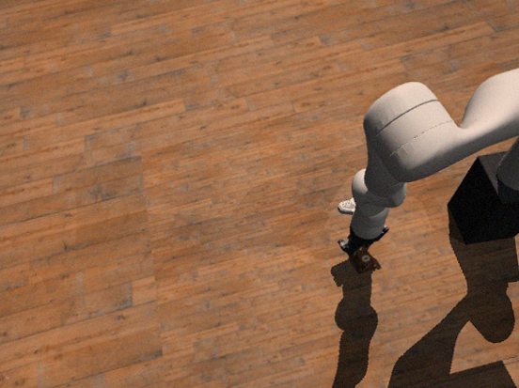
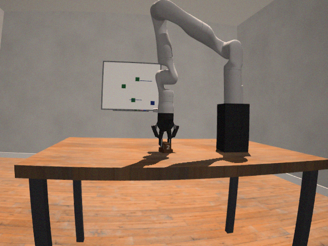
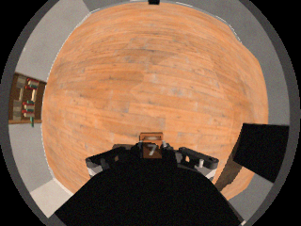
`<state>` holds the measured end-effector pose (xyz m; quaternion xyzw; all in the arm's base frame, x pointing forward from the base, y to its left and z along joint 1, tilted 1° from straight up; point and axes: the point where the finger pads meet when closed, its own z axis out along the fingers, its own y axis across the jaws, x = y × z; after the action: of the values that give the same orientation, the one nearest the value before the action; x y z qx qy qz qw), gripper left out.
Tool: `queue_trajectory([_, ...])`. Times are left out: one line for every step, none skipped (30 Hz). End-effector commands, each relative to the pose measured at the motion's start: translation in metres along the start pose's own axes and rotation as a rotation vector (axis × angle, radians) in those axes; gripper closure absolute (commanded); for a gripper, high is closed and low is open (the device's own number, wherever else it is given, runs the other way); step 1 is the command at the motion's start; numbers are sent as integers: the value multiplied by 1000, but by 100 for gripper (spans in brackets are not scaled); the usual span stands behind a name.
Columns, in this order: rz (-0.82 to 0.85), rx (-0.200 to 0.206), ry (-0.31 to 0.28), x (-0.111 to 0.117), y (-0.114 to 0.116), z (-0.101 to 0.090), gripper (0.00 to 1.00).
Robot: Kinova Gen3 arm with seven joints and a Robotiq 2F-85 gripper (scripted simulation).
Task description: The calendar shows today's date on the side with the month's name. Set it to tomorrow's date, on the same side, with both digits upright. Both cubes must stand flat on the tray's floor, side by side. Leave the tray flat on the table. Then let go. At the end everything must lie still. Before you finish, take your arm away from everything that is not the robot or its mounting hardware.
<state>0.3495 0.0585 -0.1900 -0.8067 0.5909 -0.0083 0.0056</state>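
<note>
The brown tray [image 1: 374, 266] [image 2: 165, 151] [image 3: 151, 134] stands on the table. A dark brown cube in it shows a white 2 [image 2: 167, 147] on its side in the exterior view. A pale round digit [image 1: 365, 258] shows on a cube's face in the top view. In the wrist view a cube [image 3: 151, 151] shows a white 7 between the fingers. My gripper [image 2: 164, 143] [image 3: 152, 145] points down at the tray, open around a cube. The month's name and most other faces are hidden or too small to read.
The arm's black pedestal [image 1: 484, 205] [image 2: 232, 128] [image 3: 263, 148] stands right of the tray. A white object [image 1: 346, 206] shows beside the arm's wrist in the top view. The table's front edge [image 2: 132, 172] lies before the tray.
</note>
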Motion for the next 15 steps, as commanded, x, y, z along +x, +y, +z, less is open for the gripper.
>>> queue_trajectory([2,5,-1,0,-2,-5,72])
queue_trajectory([2,5,-1,0,-2,-5,72])
queue_trajectory([2,5,-1,0,-2,-8,72])
queue_trajectory([2,5,-1,0,-2,-11,72])
queue_trajectory([2,5,-1,0,-2,-15,72])
queue_trajectory([2,5,-1,0,-2,-20,72])
queue_trajectory([2,5,-1,0,-2,-25,72])
queue_trajectory([2,5,-1,0,-2,-30,72])
queue_trajectory([2,5,-1,0,-2,-35,72])
queue_trajectory([2,5,-1,0,-2,-41,72])
queue_trajectory([2,5,-1,0,-2,-47,72])
queue_trajectory([2,5,-1,0,-2,-53,72])
queue_trajectory([2,5,-1,0,-2,-59,72])
queue_trajectory([2,5,-1,0,-2,-64,72])
queue_trajectory([2,5,-1,0,-2,-69,72])
